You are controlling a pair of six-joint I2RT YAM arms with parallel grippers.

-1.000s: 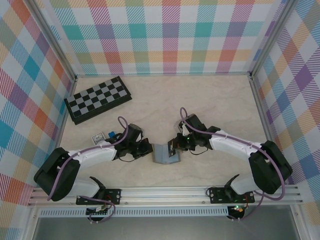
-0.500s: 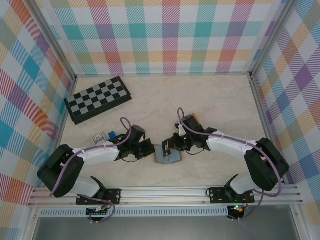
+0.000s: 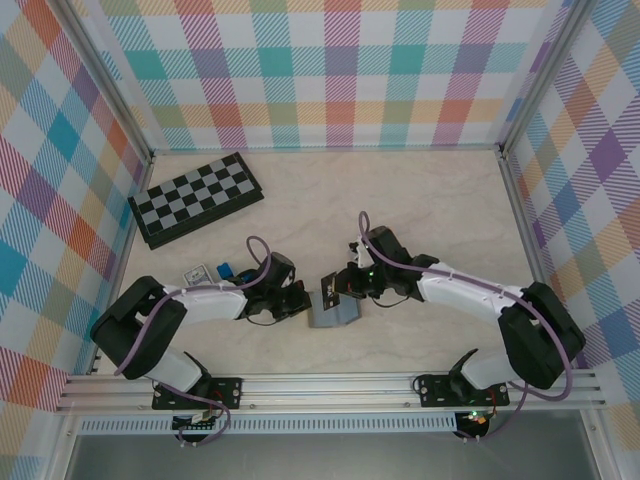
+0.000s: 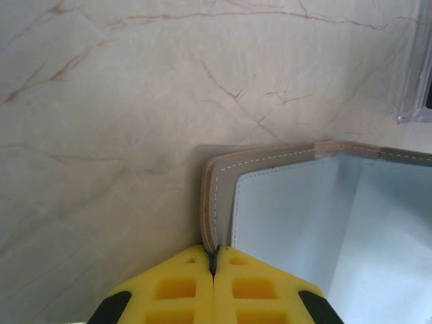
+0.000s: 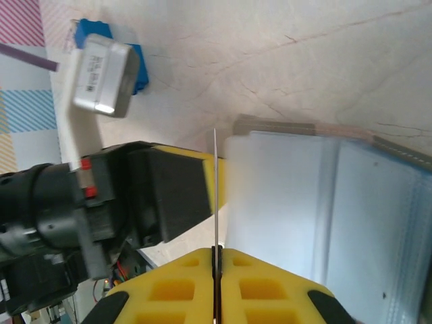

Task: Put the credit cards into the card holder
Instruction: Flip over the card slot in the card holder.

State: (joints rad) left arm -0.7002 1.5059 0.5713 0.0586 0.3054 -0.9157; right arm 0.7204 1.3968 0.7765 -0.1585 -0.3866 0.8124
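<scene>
The card holder (image 3: pixel 335 314) lies open on the table near the front, between the two arms. Its pale blue inner half (image 4: pixel 310 223) and tan stitched rim show in the left wrist view. My left gripper (image 4: pixel 213 255) is shut on the holder's left edge, as also seen from above (image 3: pixel 302 301). My right gripper (image 5: pixel 217 251) is shut on one of the credit cards (image 5: pixel 215 182), a thin card seen edge-on and standing upright just left of the holder's inner face (image 5: pixel 297 202). From above, the right gripper (image 3: pixel 337 287) holds that dark card (image 3: pixel 328 290) over the holder's far left corner.
A black-and-grey chequered board (image 3: pixel 195 198) lies at the back left. A small blue block (image 3: pixel 224 268) and a silvery box (image 3: pixel 196 273) sit behind the left arm. Patterned walls close in the table on three sides.
The left arm has lowered a little and still grips the holder's edge. The right gripper has moved a little left with the card, over the holder's left side.
</scene>
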